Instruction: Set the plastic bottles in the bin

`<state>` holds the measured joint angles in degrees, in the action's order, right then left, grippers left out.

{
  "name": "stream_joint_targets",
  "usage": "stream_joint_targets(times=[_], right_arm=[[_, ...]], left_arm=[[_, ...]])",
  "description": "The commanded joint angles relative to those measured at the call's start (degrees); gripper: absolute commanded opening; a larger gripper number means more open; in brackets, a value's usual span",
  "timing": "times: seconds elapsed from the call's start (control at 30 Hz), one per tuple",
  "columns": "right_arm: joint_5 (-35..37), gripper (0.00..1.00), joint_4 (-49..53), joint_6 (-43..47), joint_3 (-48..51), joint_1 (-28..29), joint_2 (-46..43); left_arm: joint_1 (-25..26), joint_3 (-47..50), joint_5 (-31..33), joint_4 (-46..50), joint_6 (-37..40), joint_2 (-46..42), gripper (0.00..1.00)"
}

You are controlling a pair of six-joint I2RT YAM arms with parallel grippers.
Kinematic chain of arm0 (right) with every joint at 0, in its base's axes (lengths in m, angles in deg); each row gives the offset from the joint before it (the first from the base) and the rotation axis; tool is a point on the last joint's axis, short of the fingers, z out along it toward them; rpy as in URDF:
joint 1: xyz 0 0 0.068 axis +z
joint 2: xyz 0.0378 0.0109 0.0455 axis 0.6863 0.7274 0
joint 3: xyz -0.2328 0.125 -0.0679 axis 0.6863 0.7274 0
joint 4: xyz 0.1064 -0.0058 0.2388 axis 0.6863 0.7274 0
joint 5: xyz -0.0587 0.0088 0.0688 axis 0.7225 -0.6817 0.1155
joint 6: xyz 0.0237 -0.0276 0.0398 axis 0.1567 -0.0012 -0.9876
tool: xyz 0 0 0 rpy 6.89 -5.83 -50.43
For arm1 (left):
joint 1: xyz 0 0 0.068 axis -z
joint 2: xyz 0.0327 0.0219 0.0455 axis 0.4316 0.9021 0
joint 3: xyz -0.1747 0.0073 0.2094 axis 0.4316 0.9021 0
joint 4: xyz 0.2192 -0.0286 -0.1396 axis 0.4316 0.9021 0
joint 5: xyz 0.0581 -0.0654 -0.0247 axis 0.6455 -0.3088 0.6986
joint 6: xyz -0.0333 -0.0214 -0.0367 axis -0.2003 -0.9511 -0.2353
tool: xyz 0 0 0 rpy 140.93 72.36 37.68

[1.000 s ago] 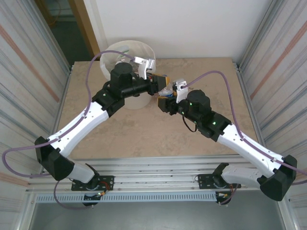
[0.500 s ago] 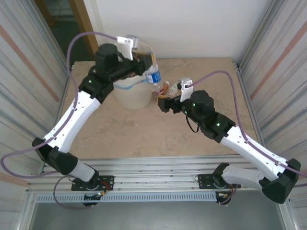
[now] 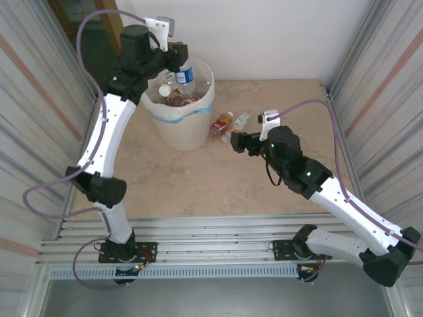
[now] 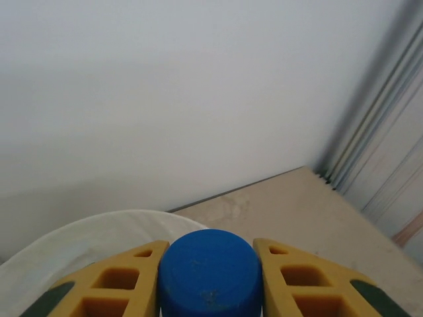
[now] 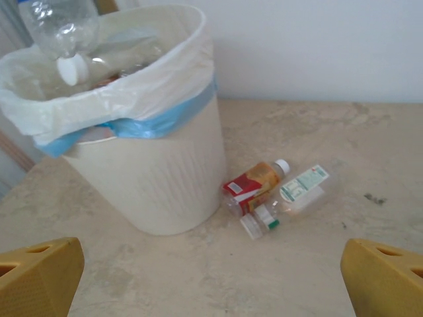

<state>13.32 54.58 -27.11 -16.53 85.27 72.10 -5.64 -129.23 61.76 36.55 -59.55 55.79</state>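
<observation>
Left fingers [image 4: 119, 284] pinch bottle [image 3: 186, 72] above bin [image 3: 188, 129]: release due. Right fingers [image 5: 39, 271] spread; loose bottles [image 5: 301, 191], possibly three, wait on bench [image 5: 198, 264].

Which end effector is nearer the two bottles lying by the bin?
Right. The right end effector, open, sits just near-side of the red-labelled bottle and clear bottle; the left end effector is up over the bin, gripping a blue-labelled bottle.

Left gripper [image 3: 177, 58] high, clamped on a blue-labelled bottle [image 3: 186, 72] that hangs below it over the bin [image 3: 188, 132]. Right gripper [image 3: 236, 140] lower. Just ahead of it lie a red-labelled bottle [image 3: 223, 123] and a clear bottle [image 3: 239, 121], side by side.
</observation>
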Motion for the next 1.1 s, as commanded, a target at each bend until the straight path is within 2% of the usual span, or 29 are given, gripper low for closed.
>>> stream_joint_targets(times=[0.0, 0.13, 0.43, 0.57, 0.63, 0.7, 0.8, 0.97, 1.07], right_arm=[[0.68, 0.98, 1.41, -3.17, 0.17, -1.95, -1.71], [-1.61, 0.98, 1.16, -4.63, 0.50, -3.82, -0.97], [-2.03, 0.98, 1.28, -6.13, 0.45, -4.66, 1.37], [-2.15, 0.98, 1.23, -6.42, 0.49, -4.80, 1.47], [-2.04, 0.98, 1.39, -6.31, 0.42, -4.85, 1.44], [-2.02, 0.98, 1.52, -6.36, 0.25, -4.98, 1.35], [-1.99, 0.98, 1.67, -6.35, 0.45, -5.09, 1.03], [-2.03, 0.98, 2.26, -6.22, 0.25, -5.38, 0.92], [-2.04, 0.98, 2.29, -6.32, 0.41, -5.52, 0.84]], left_arm=[[-0.41, -5.66, 2.32, 8.73, 6.05, 2.46, 0.00], [-0.87, -6.04, 3.19, 10.22, 7.84, 3.46, 0.00], [-1.26, -6.78, 2.90, 14.32, 9.88, 5.89, 0.00], [-1.29, -6.90, 2.61, 14.35, 9.48, 7.56, 0.08], [-1.28, -7.05, 2.81, 13.97, 9.26, 8.45, 0.17], [-1.21, -7.13, 3.40, 13.35, 9.17, 9.18, 0.33], [-1.28, -7.77, 3.74, 12.44, 8.81, 10.19, 0.38], [-1.29, -8.56, 3.53, 10.57, 7.79, 10.98, 0.60], [-1.29, -8.55, 4.18, 9.50, 7.08, 10.92, 0.64]])
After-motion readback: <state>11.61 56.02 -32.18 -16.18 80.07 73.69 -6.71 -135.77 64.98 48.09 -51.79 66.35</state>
